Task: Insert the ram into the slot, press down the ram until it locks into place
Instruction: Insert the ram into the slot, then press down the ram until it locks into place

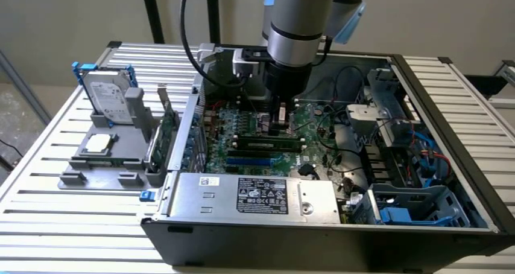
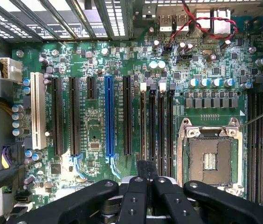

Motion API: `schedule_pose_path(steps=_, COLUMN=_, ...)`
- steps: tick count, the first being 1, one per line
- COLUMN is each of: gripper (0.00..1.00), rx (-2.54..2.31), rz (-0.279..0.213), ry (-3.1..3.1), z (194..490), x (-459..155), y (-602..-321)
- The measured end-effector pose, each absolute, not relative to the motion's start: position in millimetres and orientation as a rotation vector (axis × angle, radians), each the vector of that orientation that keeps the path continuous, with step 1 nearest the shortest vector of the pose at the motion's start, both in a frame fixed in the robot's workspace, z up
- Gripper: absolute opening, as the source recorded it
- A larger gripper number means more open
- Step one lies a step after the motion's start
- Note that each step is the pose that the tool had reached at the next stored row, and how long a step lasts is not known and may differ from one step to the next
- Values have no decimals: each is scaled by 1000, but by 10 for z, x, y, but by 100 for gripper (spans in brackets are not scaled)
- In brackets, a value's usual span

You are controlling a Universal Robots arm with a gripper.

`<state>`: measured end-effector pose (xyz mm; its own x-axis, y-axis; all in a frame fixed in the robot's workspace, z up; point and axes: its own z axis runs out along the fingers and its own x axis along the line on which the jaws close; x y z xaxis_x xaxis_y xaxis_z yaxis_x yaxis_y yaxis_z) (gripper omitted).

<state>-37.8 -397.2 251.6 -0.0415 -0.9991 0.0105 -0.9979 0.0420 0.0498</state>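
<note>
The ram (image 1: 269, 145) stands on edge in the slot (image 1: 274, 149), one of several parallel black sockets on the motherboard (image 2: 94, 56). Its long axis runs from the exterior view's left to its right along that socket, and I cannot tell whether the end clips have caught. My claw (image 1: 281, 128) hangs straight down over it, fingers (image 2: 141, 170) pressed together with nothing I can make out between them. The tips are just above the stick, a little toward the exterior view's right of its middle; touching or just clear, I can't say. So the stick lies directly beneath me, lengthwise across my tips, which reads to me as the pressing-down part of the job. Beside the memory sockets is the bare processor socket (image 2: 211, 158), and on their other side the blue socket (image 2: 108, 116). All of this sits inside the open computer case (image 1: 322, 244). Outside it, on the slatted counter (image 1: 48, 165), a grey tray (image 1: 88, 165) holds a hard drive (image 1: 108, 96), a processor chip (image 1: 98, 143) and an upright green card (image 1: 166, 138).
</note>
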Motion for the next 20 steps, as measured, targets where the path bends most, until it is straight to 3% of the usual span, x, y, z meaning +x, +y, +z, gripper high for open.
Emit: schedule_pose_path(steps=20, gripper=11, rx=2145, rz=-45, ry=-2237, z=2464, x=-377, y=-3971)
